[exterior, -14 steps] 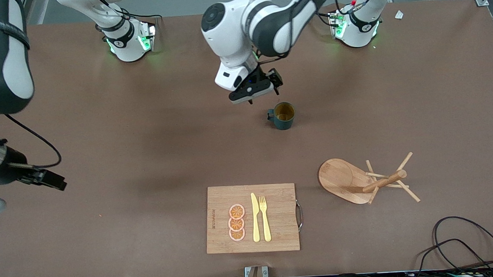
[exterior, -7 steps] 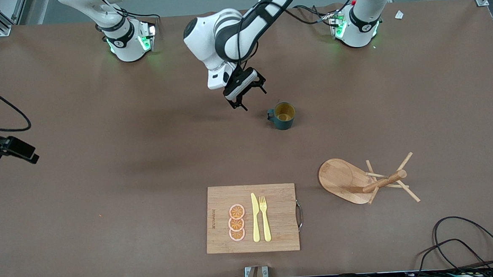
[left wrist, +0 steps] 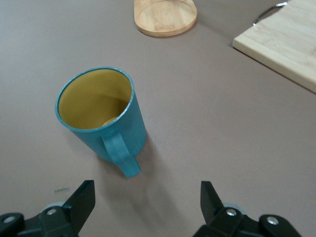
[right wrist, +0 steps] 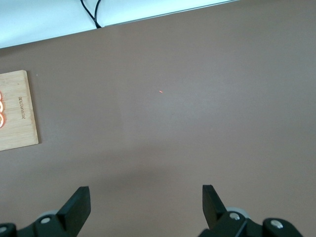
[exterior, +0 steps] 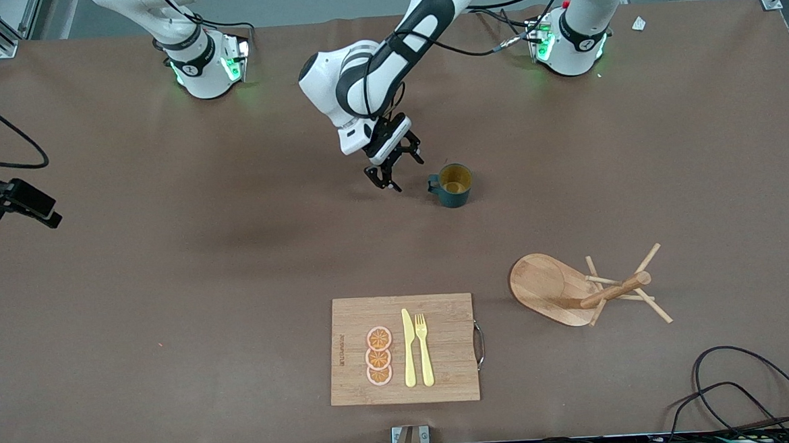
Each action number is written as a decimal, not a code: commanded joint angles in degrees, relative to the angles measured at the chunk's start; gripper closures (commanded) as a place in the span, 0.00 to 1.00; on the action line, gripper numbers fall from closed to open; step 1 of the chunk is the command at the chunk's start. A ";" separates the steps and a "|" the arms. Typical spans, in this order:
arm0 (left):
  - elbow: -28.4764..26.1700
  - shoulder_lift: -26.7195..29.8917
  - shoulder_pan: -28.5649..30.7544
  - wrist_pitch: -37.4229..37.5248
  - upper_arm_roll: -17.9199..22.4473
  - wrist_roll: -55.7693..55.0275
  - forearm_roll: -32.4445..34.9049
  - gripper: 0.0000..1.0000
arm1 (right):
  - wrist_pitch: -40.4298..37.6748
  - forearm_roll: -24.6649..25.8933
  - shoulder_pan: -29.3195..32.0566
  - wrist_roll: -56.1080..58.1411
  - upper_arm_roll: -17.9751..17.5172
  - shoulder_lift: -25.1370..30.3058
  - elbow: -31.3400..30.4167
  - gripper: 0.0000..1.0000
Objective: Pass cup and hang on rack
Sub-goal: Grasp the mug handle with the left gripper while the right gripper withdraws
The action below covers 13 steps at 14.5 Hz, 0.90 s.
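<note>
The dark teal cup (exterior: 455, 186) with a mustard-yellow inside stands upright on the brown table, its handle toward my left gripper. My left gripper (exterior: 384, 179) is open and empty, low beside the cup on the handle side, not touching it. In the left wrist view the cup (left wrist: 101, 116) is just ahead of the open left gripper (left wrist: 148, 190). The wooden rack (exterior: 577, 289) lies nearer the front camera, toward the left arm's end; its post and pegs slant that way. My right gripper (exterior: 39, 212) is open and empty over the right arm's end of the table, as the right wrist view (right wrist: 145, 195) also shows.
A wooden cutting board (exterior: 345, 318) with a metal handle, orange slices, a yellow knife and a fork lies near the front edge. The left wrist view shows its corner (left wrist: 281, 44) and the rack's base (left wrist: 165, 17). Black cables (exterior: 734, 386) lie at the front corner.
My left gripper has come down and turned beside the cup's handle. My right arm has drawn back toward the table's edge. The cup and rack have not moved.
</note>
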State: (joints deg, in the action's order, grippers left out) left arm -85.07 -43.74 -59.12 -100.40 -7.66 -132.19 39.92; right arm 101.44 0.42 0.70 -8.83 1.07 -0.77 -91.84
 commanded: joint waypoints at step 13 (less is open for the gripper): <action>1.04 -4.16 0.50 4.42 1.42 -5.27 1.03 0.22 | -1.42 -1.12 2.47 4.35 -0.81 4.29 -1.86 0.00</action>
State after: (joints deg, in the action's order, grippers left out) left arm -84.93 -47.69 -58.48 -97.10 -6.32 -137.41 39.92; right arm 100.37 0.19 2.01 -5.68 1.14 3.44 -94.19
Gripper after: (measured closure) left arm 0.159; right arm 0.000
